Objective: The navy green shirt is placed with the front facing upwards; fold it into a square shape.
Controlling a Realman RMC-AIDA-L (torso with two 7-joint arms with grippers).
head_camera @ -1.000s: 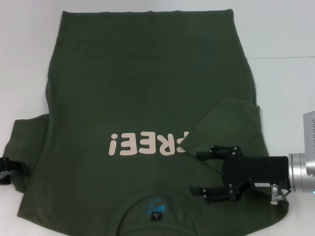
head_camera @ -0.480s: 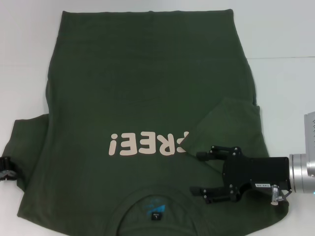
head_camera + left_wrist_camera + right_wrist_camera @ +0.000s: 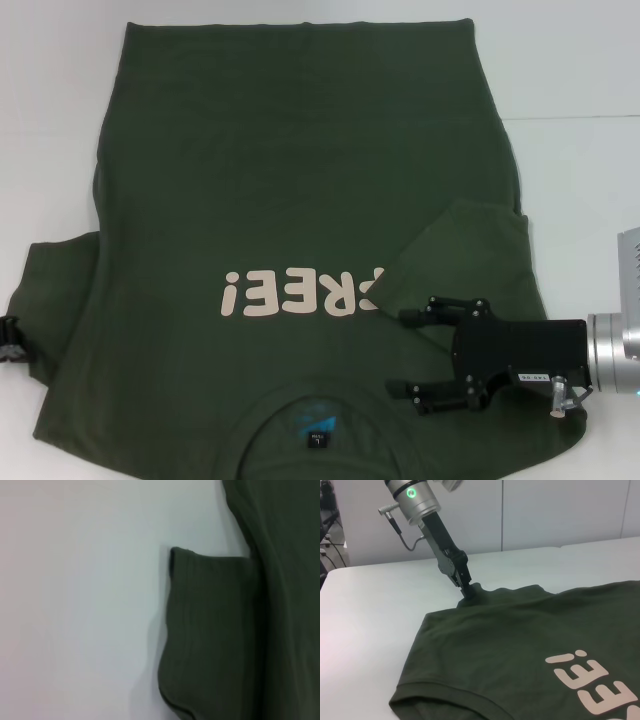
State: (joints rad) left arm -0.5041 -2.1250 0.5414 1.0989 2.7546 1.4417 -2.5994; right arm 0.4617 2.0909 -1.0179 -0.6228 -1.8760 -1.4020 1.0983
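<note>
— White tabletop (image 3: pixel 580 80) all around; where's the navy green shirt (image 3: pixel 300 200)?

— Spread flat on it, front up, cream "FREE!" lettering (image 3: pixel 300 292) showing, collar nearest the robot. Its right sleeve (image 3: pixel 465 265) lies folded in over the body.

— And the right gripper (image 3: pixel 408 352)?

— Over that folded sleeve, fingers spread, gripping nothing.

— The left gripper (image 3: pixel 468 591)?

— At the left sleeve's edge (image 3: pixel 30 300), tip pressed into the fabric; it pinches the cloth.
</note>
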